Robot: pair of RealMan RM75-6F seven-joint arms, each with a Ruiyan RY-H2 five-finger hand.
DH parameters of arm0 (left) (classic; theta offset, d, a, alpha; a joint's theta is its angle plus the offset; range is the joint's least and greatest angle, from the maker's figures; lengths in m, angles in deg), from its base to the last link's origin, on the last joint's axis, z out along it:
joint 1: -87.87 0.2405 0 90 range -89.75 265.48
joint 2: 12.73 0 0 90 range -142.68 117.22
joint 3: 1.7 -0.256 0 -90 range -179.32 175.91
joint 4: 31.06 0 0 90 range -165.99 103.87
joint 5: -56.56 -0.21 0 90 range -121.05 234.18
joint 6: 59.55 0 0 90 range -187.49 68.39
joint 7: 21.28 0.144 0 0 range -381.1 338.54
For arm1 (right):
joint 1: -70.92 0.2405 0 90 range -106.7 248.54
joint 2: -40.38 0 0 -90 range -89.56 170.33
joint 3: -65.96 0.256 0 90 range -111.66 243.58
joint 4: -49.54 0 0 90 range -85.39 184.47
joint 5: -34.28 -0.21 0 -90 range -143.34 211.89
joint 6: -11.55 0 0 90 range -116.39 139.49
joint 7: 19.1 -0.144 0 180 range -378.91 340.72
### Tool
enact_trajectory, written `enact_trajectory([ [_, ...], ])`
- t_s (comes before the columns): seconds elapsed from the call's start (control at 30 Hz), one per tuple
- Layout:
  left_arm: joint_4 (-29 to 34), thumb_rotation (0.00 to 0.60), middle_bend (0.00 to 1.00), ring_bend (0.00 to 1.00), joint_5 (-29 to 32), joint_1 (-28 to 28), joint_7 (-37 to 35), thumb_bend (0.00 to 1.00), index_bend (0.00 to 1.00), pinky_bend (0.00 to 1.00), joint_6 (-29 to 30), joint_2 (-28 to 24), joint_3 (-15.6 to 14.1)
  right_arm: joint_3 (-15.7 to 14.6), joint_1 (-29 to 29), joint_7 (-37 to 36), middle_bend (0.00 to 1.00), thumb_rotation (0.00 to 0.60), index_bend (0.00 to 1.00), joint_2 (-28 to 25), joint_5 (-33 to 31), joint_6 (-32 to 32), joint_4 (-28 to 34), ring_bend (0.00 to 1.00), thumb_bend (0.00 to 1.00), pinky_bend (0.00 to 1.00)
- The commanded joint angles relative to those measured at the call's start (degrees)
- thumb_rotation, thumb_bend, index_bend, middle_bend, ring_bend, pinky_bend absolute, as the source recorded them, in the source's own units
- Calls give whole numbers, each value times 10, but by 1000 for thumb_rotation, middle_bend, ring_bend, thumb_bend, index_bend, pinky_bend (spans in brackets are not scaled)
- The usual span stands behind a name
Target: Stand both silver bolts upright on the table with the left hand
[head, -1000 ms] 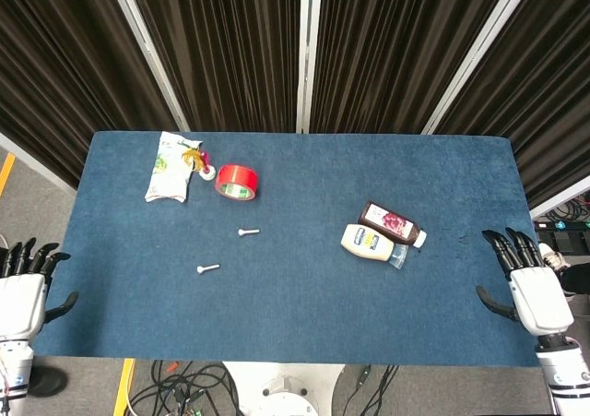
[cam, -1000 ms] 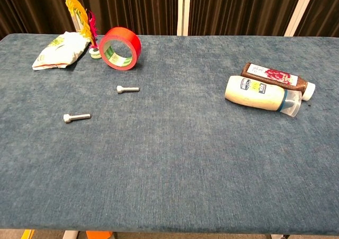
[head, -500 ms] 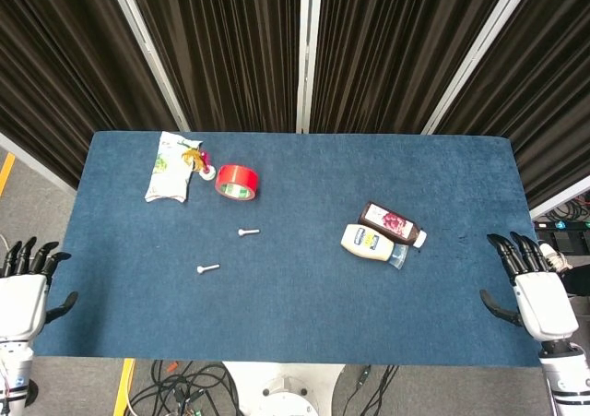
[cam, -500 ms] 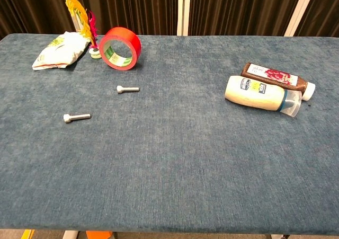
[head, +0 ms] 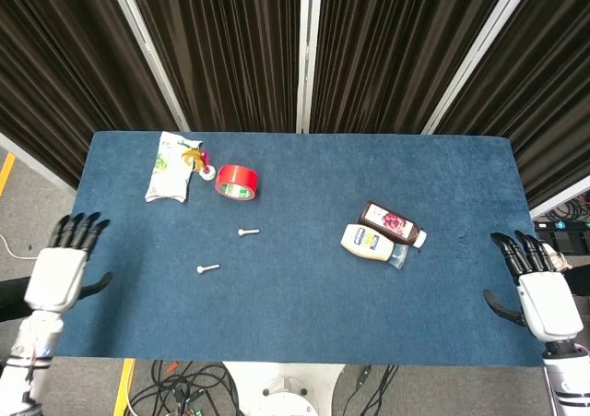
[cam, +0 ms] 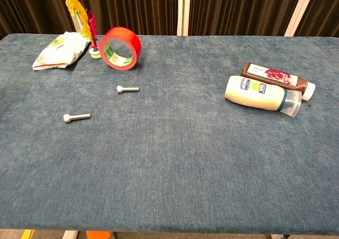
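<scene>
Two silver bolts lie flat on the blue table (head: pixel 295 185). One bolt (head: pixel 248 232) (cam: pixel 127 89) is near the middle left; the other bolt (head: pixel 207 268) (cam: pixel 77 117) lies closer to the front left. My left hand (head: pixel 61 267) hovers at the table's left edge, fingers spread, empty, well left of both bolts. At the right front corner, my right hand (head: pixel 539 291) hovers over the table's edge, fingers spread and empty. Neither hand shows in the chest view.
A red tape roll (head: pixel 237 181) (cam: pixel 120 49), a white snack bag (head: pixel 169 165) (cam: pixel 59 50) and a feathered shuttlecock (cam: pixel 85 21) sit at the back left. A white bottle (head: pixel 371 243) (cam: pixel 258 93) and a brown bottle (head: pixel 394 223) (cam: pixel 277 78) lie side by side at the right.
My left hand has risen and moved inward to the table's left edge. My right hand has drifted slightly down and right. The bolts have not moved.
</scene>
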State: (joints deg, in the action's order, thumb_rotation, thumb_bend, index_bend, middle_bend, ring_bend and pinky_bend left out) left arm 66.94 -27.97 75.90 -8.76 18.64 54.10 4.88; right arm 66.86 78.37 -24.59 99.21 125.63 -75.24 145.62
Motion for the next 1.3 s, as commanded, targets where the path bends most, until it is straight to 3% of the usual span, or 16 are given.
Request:
enact_trajectory([
  [0.03,11,600,150,48,24,-81,-34,190,224,36,-101,12,36,0,-3,-1,112,600,30,-1,1,-2,0,0,216,0],
  [0.13,-6,600,226,137,54,-130,-44,200,310,110,-160,43,55,0,-7,-2,112,600,30,-3,0,-5,0,0,216,0],
  [0.3,-42,600,254,144,128,-204,-31,243,355,171,-247,99,81,2,-14,1,112,600,31,-7,-5,-8,2,0,215,0],
  [0.53,-102,600,267,157,201,-278,35,287,371,166,-295,188,86,4,-17,7,114,600,30,-11,-9,-6,9,0,215,0],
  [0.87,-187,600,268,171,291,-346,154,300,372,166,-279,287,83,6,-24,7,114,600,30,-15,-12,-7,11,0,215,0],
  [1.3,-241,600,268,171,398,-391,244,307,407,139,-280,340,72,7,-31,5,114,600,30,-15,-14,-7,10,0,214,0],
])
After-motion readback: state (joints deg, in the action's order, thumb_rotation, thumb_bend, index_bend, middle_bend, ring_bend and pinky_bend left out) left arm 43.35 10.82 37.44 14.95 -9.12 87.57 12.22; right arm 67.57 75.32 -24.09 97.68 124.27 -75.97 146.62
